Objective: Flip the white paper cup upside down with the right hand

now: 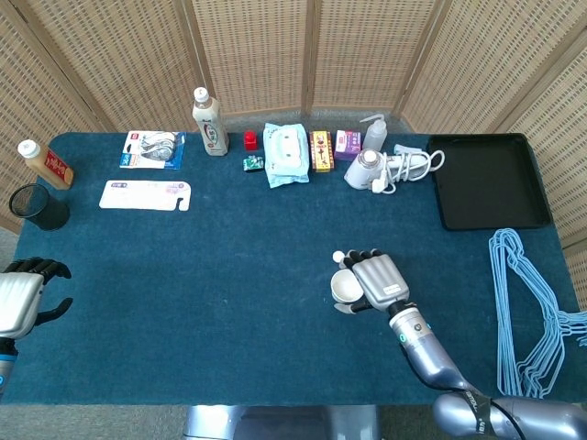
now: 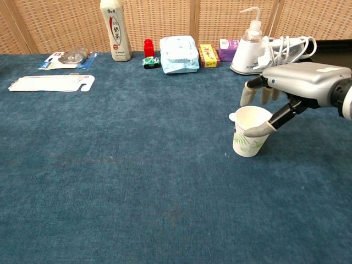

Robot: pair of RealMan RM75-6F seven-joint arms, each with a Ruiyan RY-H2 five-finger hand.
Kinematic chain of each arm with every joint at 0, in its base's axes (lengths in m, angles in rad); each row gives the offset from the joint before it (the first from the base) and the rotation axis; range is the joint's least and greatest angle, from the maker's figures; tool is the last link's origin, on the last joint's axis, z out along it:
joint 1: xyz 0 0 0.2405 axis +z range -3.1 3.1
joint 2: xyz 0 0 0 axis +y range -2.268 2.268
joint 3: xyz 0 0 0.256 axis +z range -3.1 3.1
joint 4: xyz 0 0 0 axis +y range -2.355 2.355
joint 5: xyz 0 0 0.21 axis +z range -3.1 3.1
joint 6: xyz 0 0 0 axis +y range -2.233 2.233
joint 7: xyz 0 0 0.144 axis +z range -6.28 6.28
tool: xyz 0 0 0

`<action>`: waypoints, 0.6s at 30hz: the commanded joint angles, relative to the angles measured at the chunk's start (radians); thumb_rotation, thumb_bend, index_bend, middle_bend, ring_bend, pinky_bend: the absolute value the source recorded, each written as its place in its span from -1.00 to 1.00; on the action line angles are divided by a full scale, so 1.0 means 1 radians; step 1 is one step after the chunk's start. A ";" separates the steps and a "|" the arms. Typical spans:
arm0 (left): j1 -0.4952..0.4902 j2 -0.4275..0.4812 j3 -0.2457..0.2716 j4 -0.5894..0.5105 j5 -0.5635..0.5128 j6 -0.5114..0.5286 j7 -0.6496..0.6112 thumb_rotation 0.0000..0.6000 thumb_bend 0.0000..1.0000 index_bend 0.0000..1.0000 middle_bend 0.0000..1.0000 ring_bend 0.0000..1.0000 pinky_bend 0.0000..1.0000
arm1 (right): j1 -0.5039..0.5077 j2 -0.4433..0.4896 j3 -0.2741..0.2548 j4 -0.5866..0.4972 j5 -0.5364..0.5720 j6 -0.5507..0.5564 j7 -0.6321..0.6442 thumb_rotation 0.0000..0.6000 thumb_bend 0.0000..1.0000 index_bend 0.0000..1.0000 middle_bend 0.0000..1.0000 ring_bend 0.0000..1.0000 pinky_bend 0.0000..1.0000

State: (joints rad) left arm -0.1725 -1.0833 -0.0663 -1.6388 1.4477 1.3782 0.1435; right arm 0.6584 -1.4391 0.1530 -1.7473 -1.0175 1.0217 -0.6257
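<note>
The white paper cup (image 1: pixel 344 288) (image 2: pixel 250 132), printed with green leaves, stands upright and mouth up on the blue cloth, right of centre. My right hand (image 1: pixel 378 281) (image 2: pixel 297 88) hovers palm down over the cup's right side. Its thumb (image 2: pixel 257 130) lies against the near rim, while the fingers (image 2: pixel 254 92) reach past the far rim and look clear of it. The cup is straddled, not gripped. My left hand (image 1: pixel 20 298) sits at the table's left edge, holding nothing, and appears in the head view only.
A small white disc (image 1: pixel 338 256) (image 2: pixel 232 116) lies just behind the cup. Bottles, a wipes pack (image 1: pixel 285 154), small boxes and a corded device (image 1: pixel 367 170) line the far edge. A black tray (image 1: pixel 486 179) and blue hangers (image 1: pixel 527 312) are at the right.
</note>
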 commanded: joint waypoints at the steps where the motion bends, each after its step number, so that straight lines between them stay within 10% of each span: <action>1: 0.001 0.000 0.001 0.002 -0.002 0.001 -0.003 0.73 -0.57 -0.11 -0.10 -0.32 -0.36 | 0.007 -0.009 -0.006 0.012 0.003 0.002 -0.004 0.02 -0.59 -0.40 -0.48 -0.36 -0.44; 18: 0.006 -0.009 0.010 0.024 -0.012 0.001 -0.019 0.71 -0.57 -0.11 -0.10 -0.32 -0.36 | 0.019 -0.059 -0.030 0.093 -0.032 0.028 0.024 0.02 -0.58 -0.12 -0.46 -0.34 -0.43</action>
State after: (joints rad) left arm -0.1670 -1.0923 -0.0564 -1.6151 1.4356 1.3792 0.1247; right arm 0.6775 -1.4946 0.1236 -1.6575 -1.0461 1.0466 -0.6039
